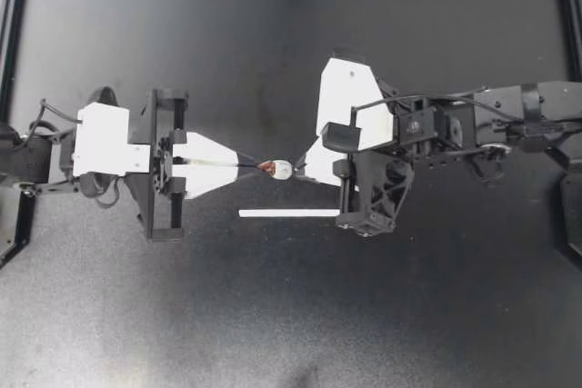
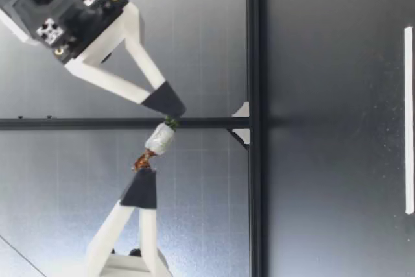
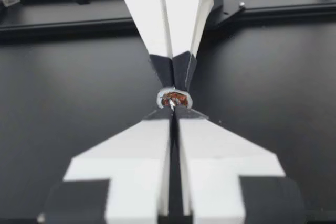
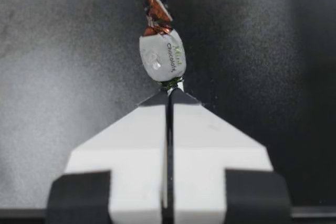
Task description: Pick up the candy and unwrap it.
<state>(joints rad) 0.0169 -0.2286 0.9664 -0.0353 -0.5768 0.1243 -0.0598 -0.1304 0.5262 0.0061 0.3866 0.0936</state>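
The candy (image 1: 280,169) is held aloft, long axis left-right. The left gripper (image 1: 254,165) clamps its left twist; the right gripper (image 1: 299,164) clamps its right twist.

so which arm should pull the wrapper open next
Probably left: my left tool lines up straight with the candy and grips its brown twist; my right tool holds the other twist at an angle.

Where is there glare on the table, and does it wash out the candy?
Top view: a pale sheen on the table toward my left; the candy shows plainly between left tool and right tool. Right wrist view: table gleams on one side of the candy, dark on the other.
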